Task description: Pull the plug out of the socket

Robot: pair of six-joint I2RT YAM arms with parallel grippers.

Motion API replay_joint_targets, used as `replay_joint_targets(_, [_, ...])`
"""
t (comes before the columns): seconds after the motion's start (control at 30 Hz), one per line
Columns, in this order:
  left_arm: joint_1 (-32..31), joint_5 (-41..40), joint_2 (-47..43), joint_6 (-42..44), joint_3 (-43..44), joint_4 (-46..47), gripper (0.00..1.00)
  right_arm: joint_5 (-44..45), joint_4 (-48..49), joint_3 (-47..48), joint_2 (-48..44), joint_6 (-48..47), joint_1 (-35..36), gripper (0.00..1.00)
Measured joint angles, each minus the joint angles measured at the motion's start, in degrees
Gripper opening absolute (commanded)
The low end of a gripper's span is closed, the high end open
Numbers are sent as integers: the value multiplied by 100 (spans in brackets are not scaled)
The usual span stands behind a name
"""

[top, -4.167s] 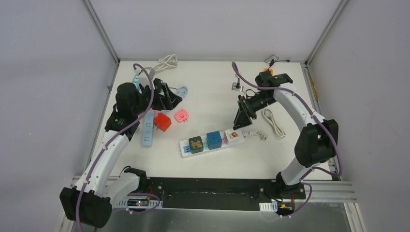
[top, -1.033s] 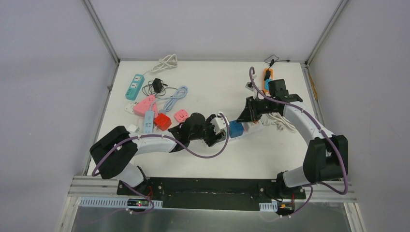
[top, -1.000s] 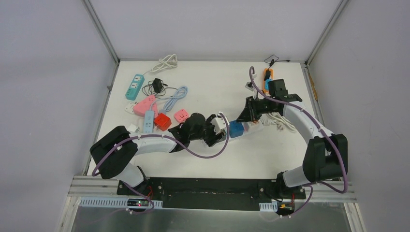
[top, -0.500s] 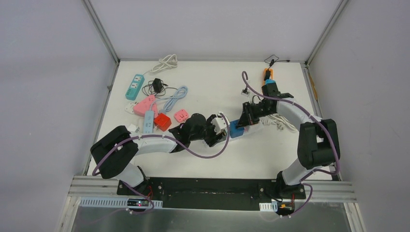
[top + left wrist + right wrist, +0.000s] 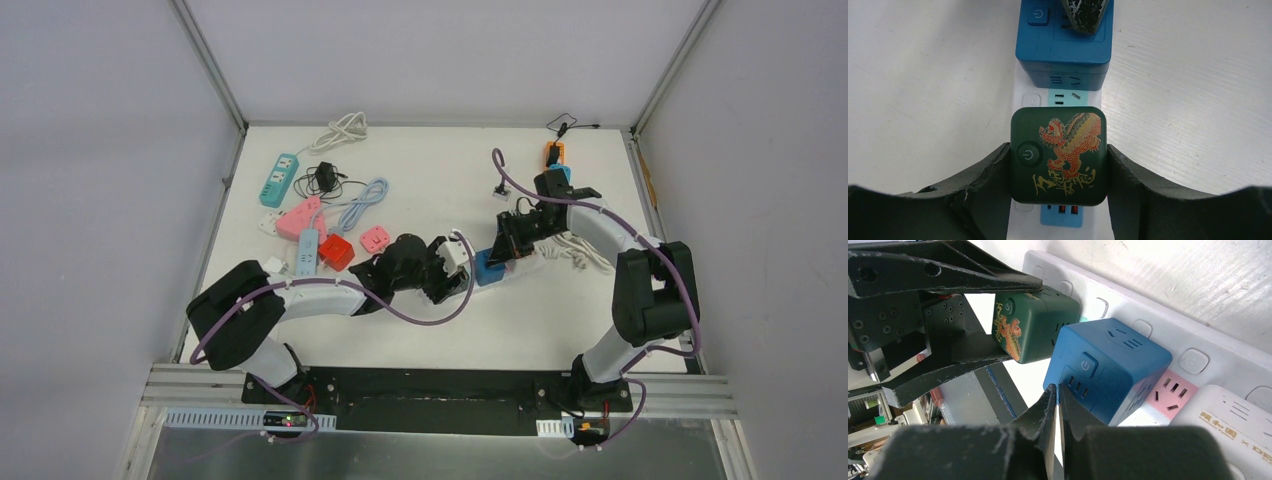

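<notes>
- The left end effector (image 5: 1058,172) pinches the green plug (image 5: 1058,155): one black finger (image 5: 990,172) presses its left side and the other presses its right side, in the lower middle of the left wrist view.
- The green plug is a cube with a red-and-gold dragon emblem and a round power button on its top face. It sits plugged into the white power strip (image 5: 1024,96).
- In the top view this grasp lies at the centre of the table (image 5: 440,180), with the left end effector (image 5: 443,270) reaching in from the lower left.
- The blue plug (image 5: 1063,50), also a cube, sits in the next socket of the same power strip, just above the green plug in the left wrist view. A narrow stretch of strip shows between the two.
- The right end effector (image 5: 1054,390) has its fingers pressed together and holds nothing.
- Its tip rests at the face of the blue plug (image 5: 1108,370) that carries the power button, and it shows at the top edge of the left wrist view (image 5: 1085,15).
- In the right wrist view the green plug (image 5: 1033,330) sits upper left of the blue plug, with the left arm's black fingers above and below it.
- Lower right of the blue plug in that view, the power strip (image 5: 1193,360) shows a pink socket (image 5: 1168,387), then a white plug (image 5: 1238,420) with printed lettering.
- At the upper left of the table lie a teal strip (image 5: 281,178), a pink strip (image 5: 298,217), a red cube (image 5: 337,252) and a coiled white cable (image 5: 343,128).
</notes>
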Motion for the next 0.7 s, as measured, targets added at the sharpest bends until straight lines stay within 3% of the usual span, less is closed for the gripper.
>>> replay_joint_targets(0.17, [50,129,0,-177,96,-166,0,63,-39,22,0,0,33,9])
replay_joint_targets(0.37, [-293,-538,31,127,599,-1172,0,120,-101,42,0,2,72,9])
replay_joint_targets(0.6, [37,0,28,-387,525,-1010,0,170,-136,85,15,0,98,9])
replay_joint_targets(0.7, [-103,-210,26,-282,522,-1038,0,192,-155,98,22,0,111,9])
